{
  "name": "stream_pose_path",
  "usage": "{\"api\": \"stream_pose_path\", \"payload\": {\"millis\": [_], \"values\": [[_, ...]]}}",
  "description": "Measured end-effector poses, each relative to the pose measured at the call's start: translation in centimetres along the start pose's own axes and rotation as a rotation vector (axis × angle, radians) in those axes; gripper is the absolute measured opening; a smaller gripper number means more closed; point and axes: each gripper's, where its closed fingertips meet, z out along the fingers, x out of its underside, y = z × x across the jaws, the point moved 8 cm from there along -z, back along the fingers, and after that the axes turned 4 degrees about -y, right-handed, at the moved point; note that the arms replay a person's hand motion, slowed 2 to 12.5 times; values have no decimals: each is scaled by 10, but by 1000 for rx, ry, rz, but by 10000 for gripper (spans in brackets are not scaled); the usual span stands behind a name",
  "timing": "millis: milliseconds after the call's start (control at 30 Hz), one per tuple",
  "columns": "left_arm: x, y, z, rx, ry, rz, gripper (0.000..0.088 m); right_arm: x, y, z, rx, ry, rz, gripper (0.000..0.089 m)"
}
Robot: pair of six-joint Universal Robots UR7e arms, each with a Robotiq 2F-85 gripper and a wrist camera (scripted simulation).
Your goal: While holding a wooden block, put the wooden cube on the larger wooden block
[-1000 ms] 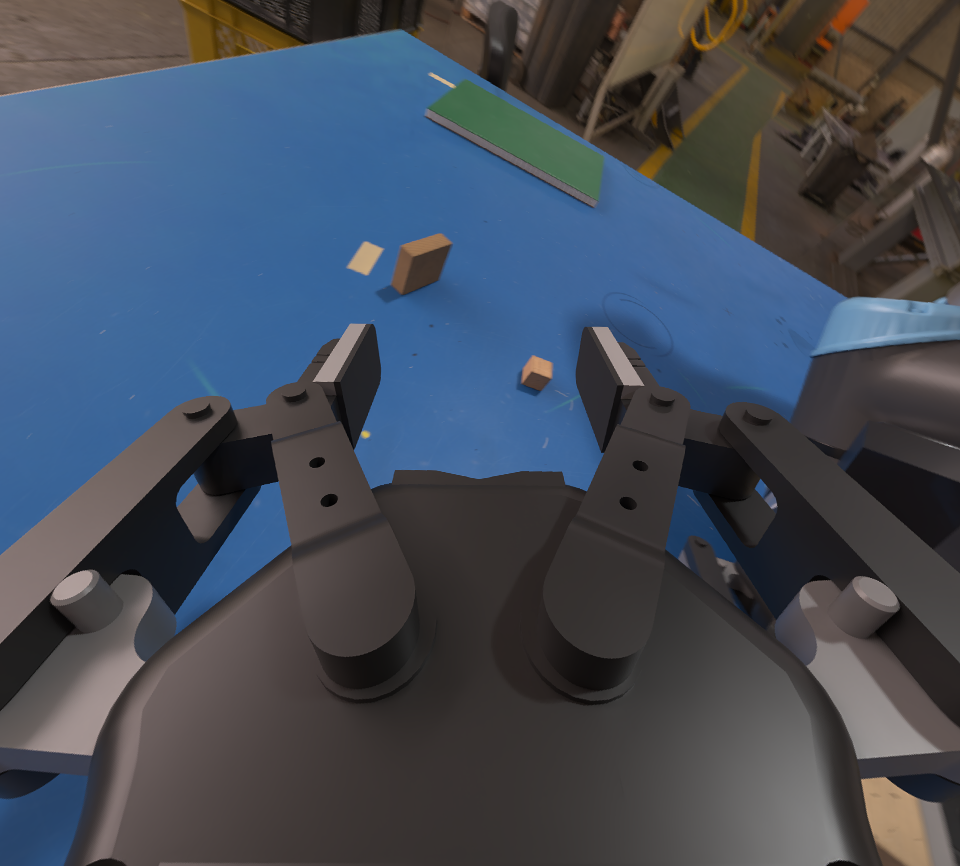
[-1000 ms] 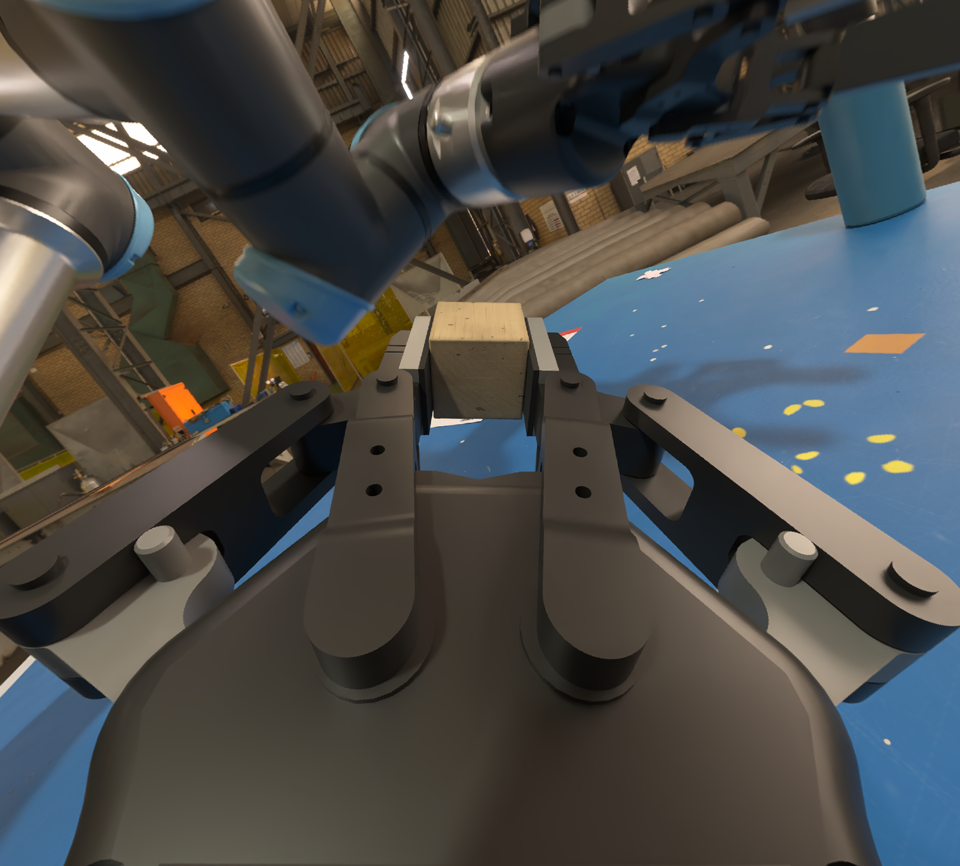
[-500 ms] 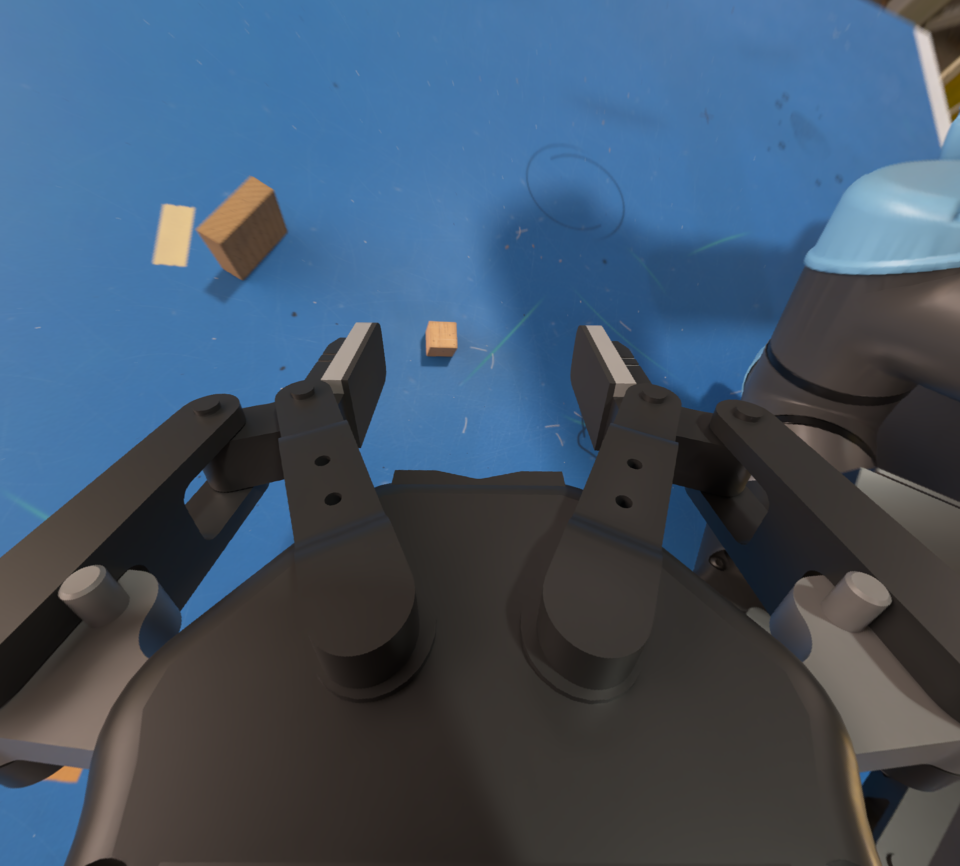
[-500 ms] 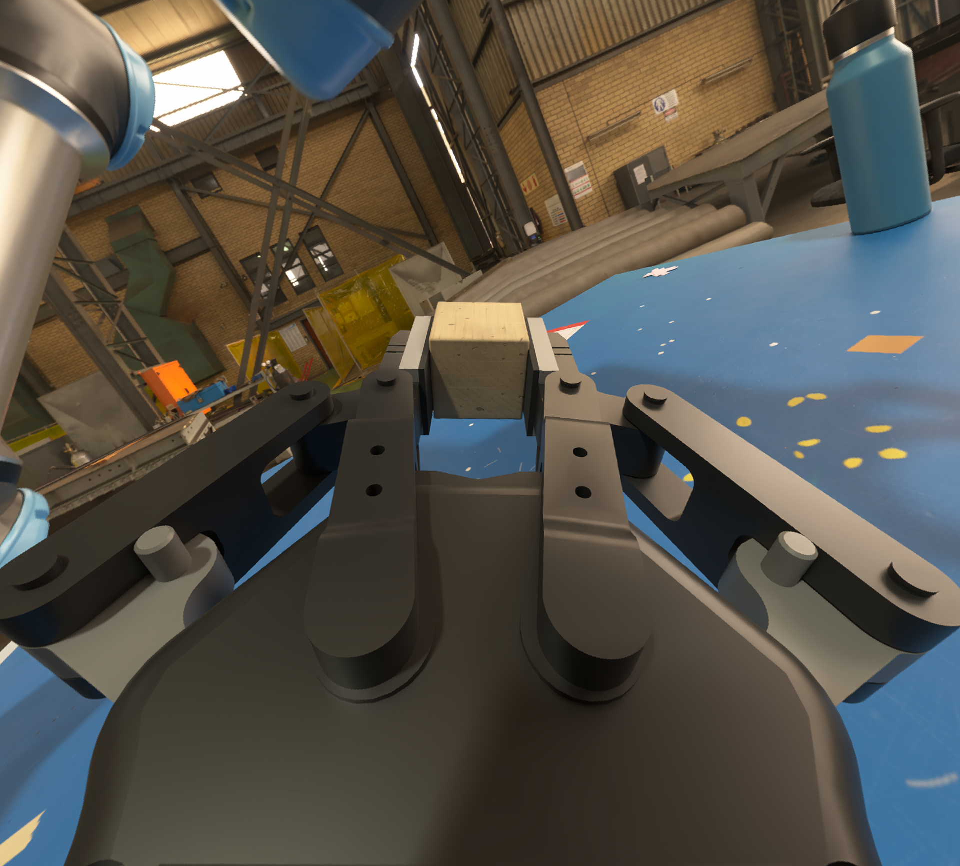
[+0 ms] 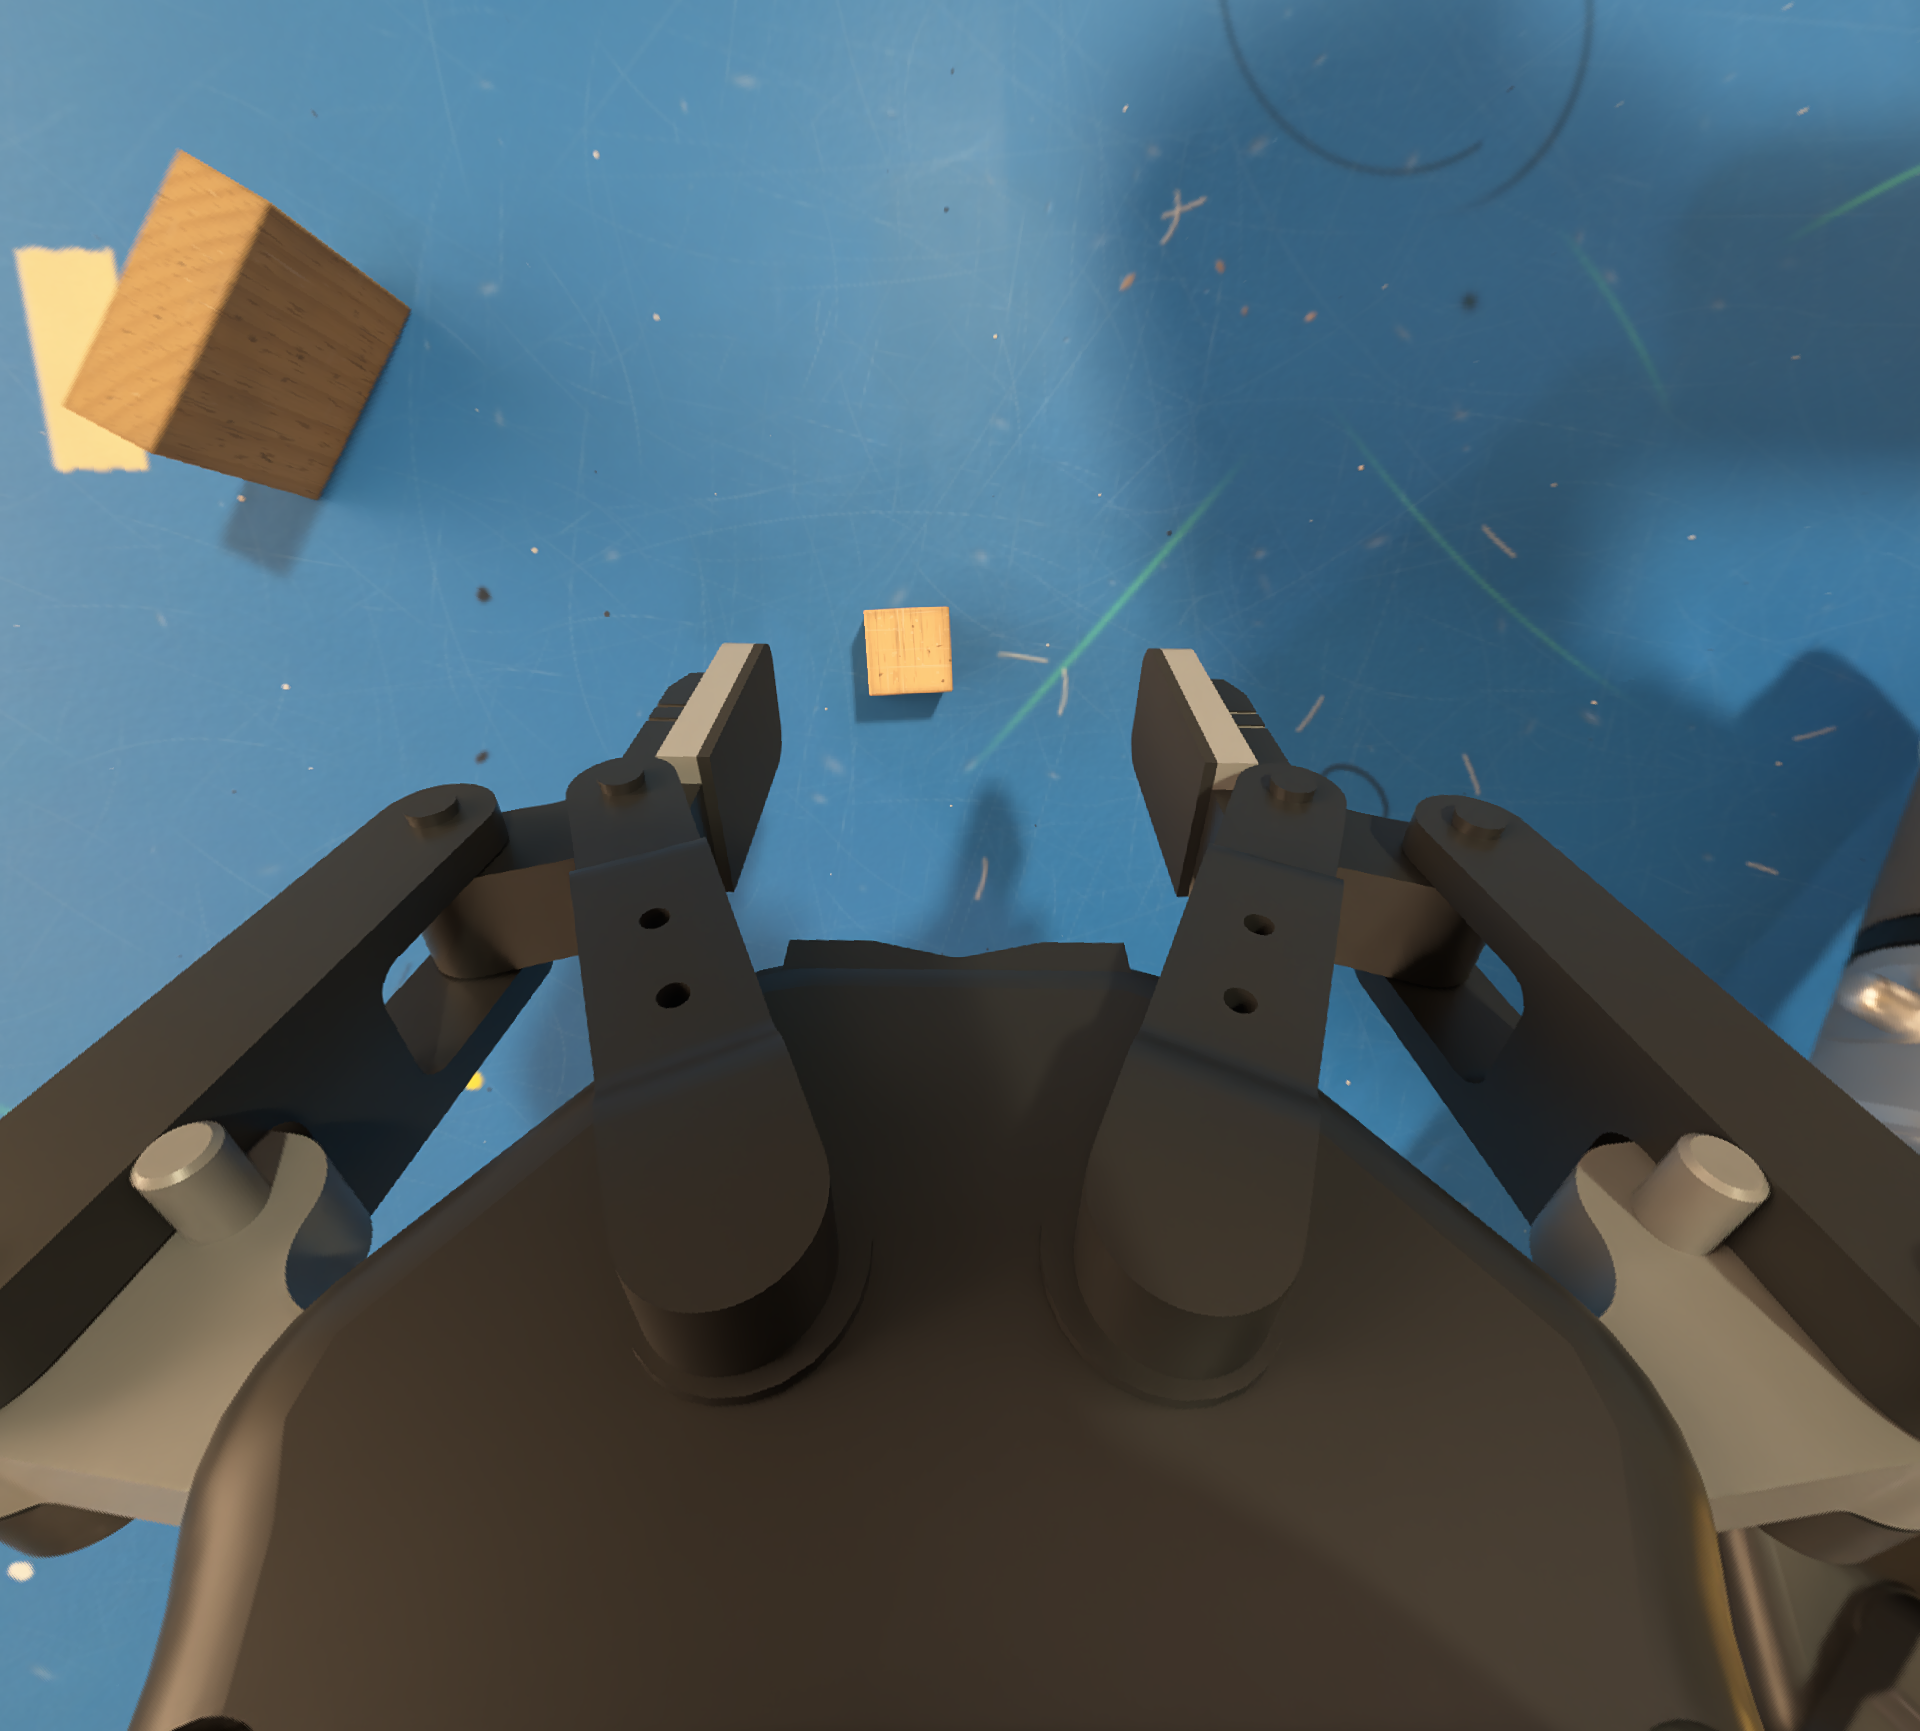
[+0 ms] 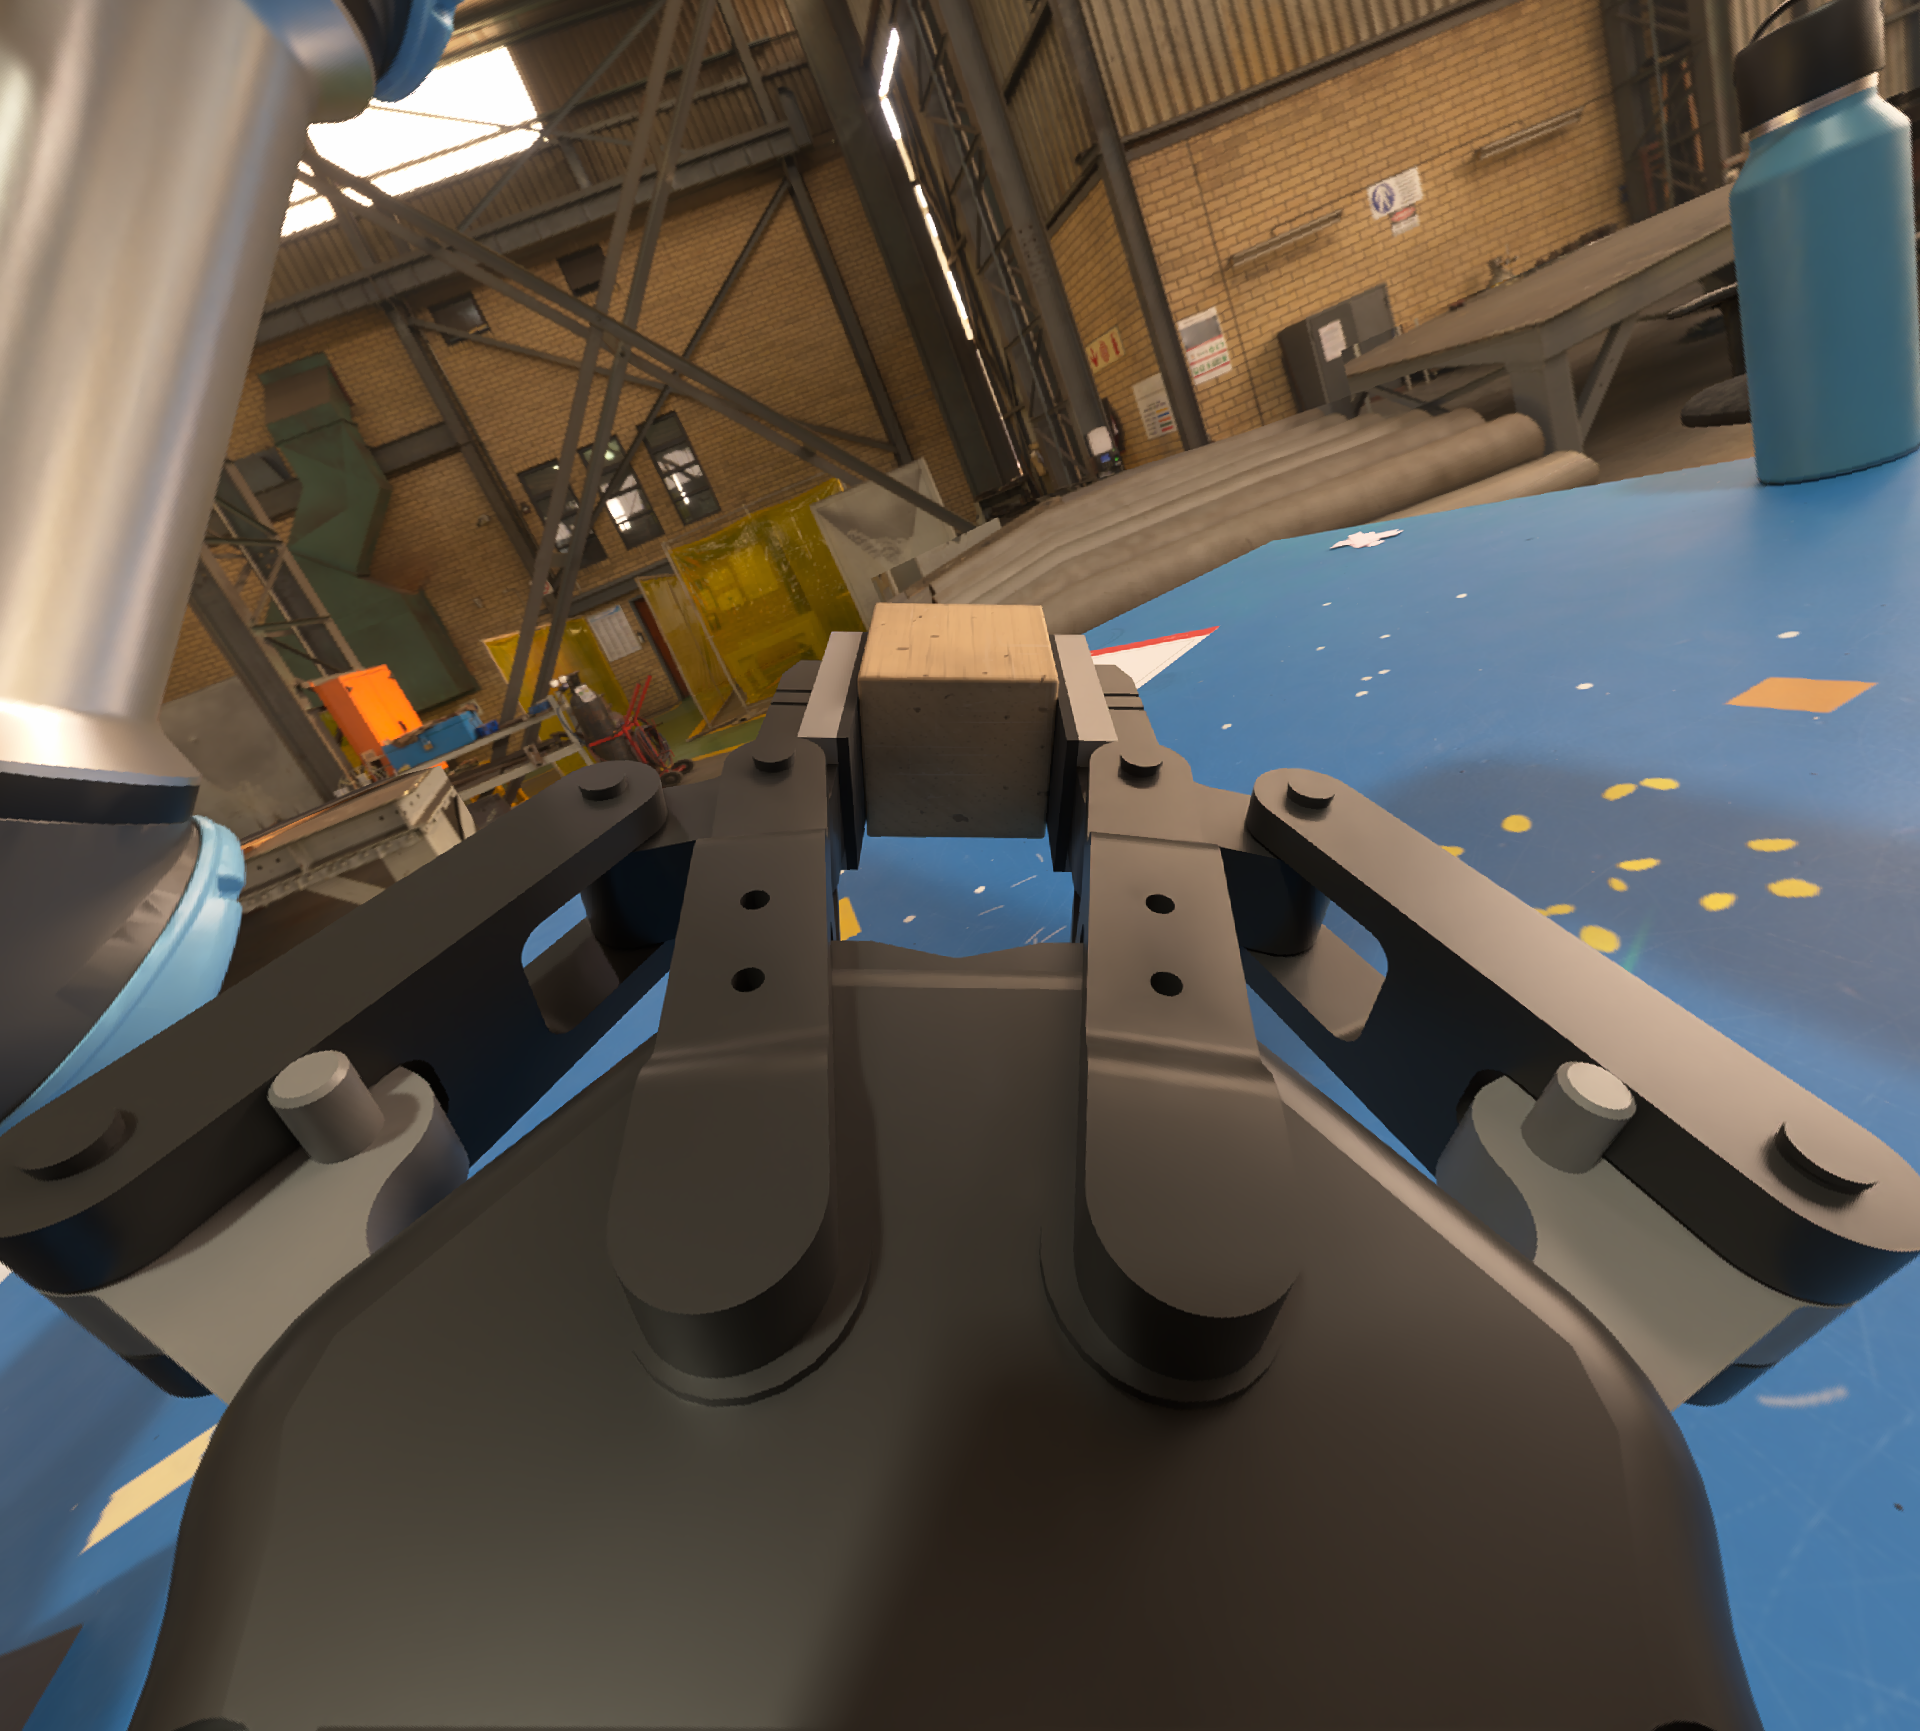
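In the left wrist view a small pale wooden cube lies on the blue table. My left gripper is open and empty, pointing down, high above the cube, which shows just beyond the gap between the fingertips, nearer the left one. A larger brown wooden block lies at the far left, partly over a cream patch. In the right wrist view my right gripper is shut on a pale wooden block and holds it above the table.
A blue bottle with a black cap stands at the table's far right edge. The left arm's silver and blue links fill the upper left of the right wrist view. An orange patch and yellow spots mark the table.
My left gripper has tilted to look straight down and come closer to the table; the cube now sits near the gap between its open fingers. The right gripper still holds its block.
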Motion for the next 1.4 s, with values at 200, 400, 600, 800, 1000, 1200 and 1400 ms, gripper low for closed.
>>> {"api": "stream_pose_path", "payload": {"millis": [200, 400, 600, 800, 1000, 1200, 1400], "values": [[0, 1, 21, -5, 72, -22, 557, -2, 4, -9, -21, 10, 1, 280], [1, 2, 34, -27, 113, -36, 509, -4, 5, -16, -41, 19, 8, 280], [4, 4, 44, -54, 154, -35, 471, -6, 5, -22, -55, 25, 20, 280], [8, 4, 52, -67, 186, -38, 434, -7, 5, -25, -68, 30, 31, 280], [7, 5, 55, -100, 176, -26, 342, -7, 5, -27, -74, 34, 33, 280], [7, 6, 56, -110, 156, -17, 249, -7, 5, -26, -76, 42, 27, 280], [9, 5, 55, -98, 142, -24, 198, -7, 6, -25, -79, 43, 20, 280]]}}
